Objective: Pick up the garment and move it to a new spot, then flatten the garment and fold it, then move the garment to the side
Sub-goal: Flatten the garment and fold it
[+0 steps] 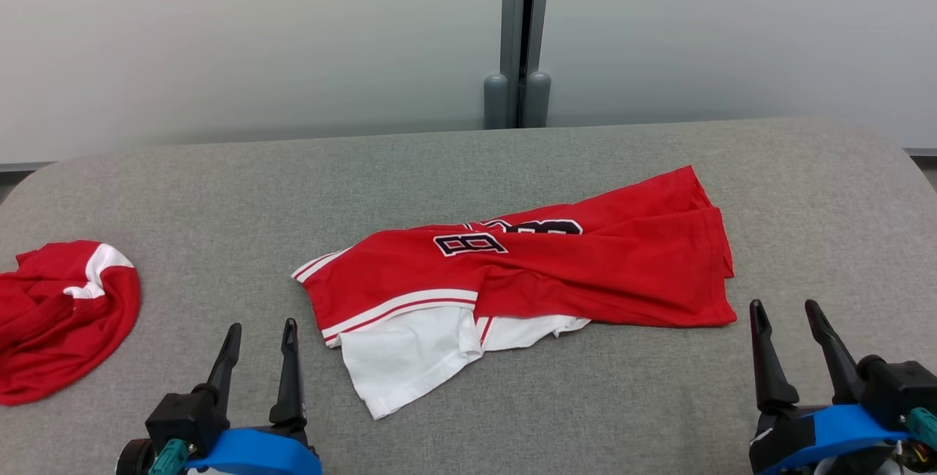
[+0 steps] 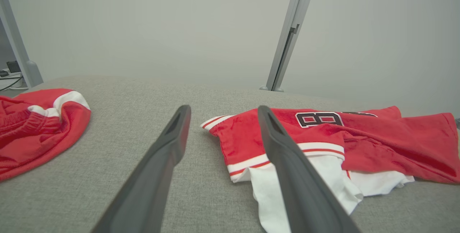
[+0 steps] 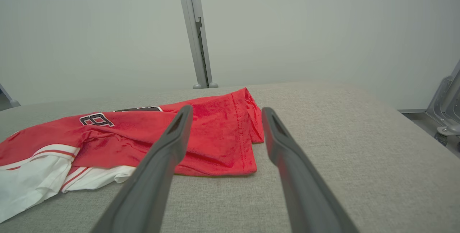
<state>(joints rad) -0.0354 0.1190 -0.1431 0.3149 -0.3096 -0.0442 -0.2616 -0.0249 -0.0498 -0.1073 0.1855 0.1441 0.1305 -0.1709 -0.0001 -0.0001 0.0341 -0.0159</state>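
A grey fabric-covered counter (image 1: 219,189) carries a crumpled red-and-white cloth (image 1: 51,328) at its left edge. Behind the counter's far edge, a grey post (image 1: 517,36) divides pale wall panels (image 1: 241,36).

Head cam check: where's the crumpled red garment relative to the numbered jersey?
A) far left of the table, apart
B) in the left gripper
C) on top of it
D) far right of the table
A: the crumpled red garment sits at the left edge of the table, apart from the numbered jersey.

Head camera looks down; low wrist cameras face forward, sharing the garment (image 1: 585,277).
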